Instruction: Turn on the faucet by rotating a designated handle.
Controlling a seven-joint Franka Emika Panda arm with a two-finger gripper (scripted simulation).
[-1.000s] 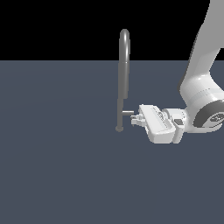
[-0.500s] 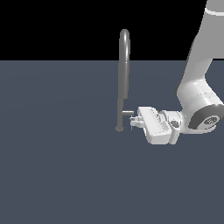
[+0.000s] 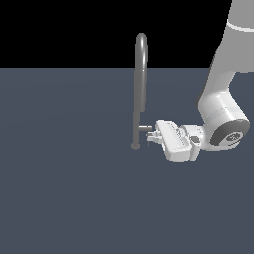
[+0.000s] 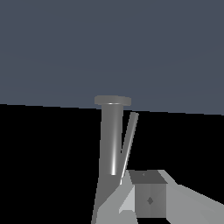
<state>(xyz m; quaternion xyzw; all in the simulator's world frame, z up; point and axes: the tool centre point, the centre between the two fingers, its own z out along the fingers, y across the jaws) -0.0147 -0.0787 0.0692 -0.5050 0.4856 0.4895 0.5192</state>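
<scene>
Where claw [image 3: 150,135] meets handle [image 3: 144,128], contact stays unclear.

faucet [image 3: 140,89]: grey arched pipe, upright | handle [image 3: 145,128]: short stub, low on pipe

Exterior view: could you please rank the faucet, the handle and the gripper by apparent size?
1. Faucet, tallest by far.
2. Gripper, counting its white body.
3. Handle, a short stub.
</scene>
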